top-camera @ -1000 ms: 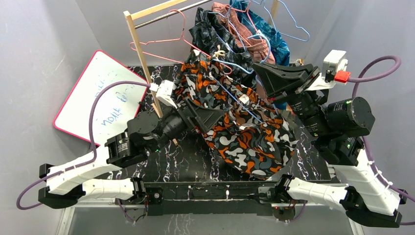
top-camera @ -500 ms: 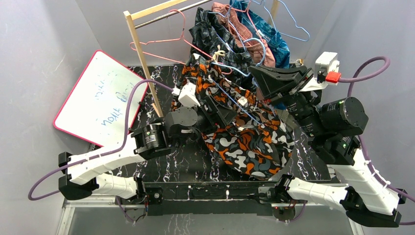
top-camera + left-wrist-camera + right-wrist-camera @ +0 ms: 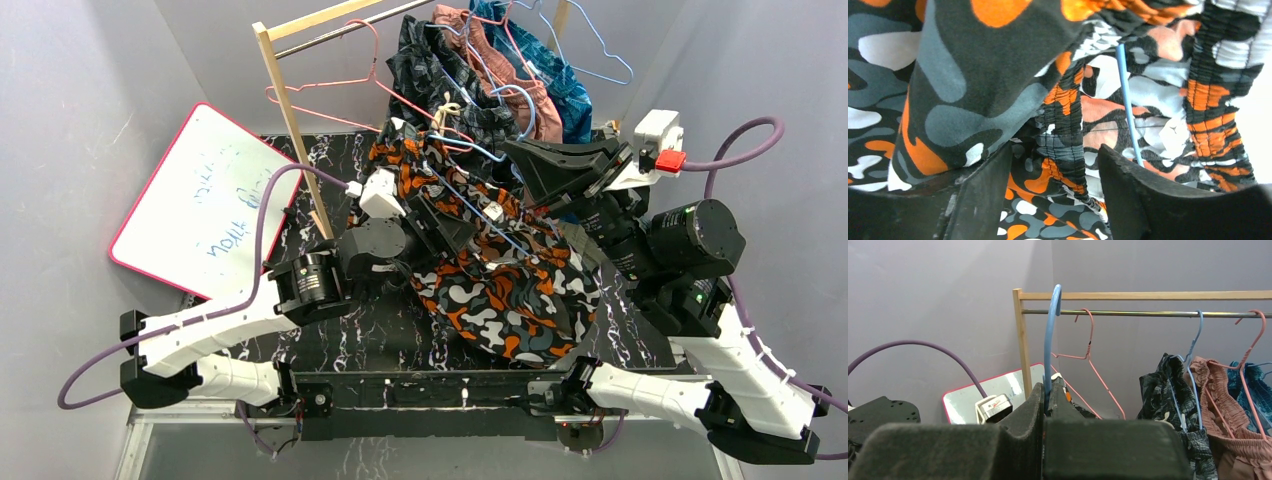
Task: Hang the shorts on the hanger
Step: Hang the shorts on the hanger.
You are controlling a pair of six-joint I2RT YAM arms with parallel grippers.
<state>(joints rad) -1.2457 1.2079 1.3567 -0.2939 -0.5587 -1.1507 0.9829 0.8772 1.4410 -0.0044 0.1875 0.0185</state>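
Observation:
The camouflage shorts hang bunched over the black table, draped on the light-blue hanger. My right gripper is shut on the hanger's hook and holds it up; its jaws pinch the blue wire. My left gripper is pushed into the shorts at their upper left. In the left wrist view its jaws stand open with the elastic waistband hanging between them. The hanger wire runs down inside the shorts.
A wooden rack with a metal rail stands at the back, carrying pink hangers, dark navy shorts, a pink-brown garment and a teal one. A whiteboard leans at the left.
My left arm has swung right and forward, pushing its gripper into the shorts. My right gripper with the hanger has shifted slightly left, and the shorts have bunched up a little.

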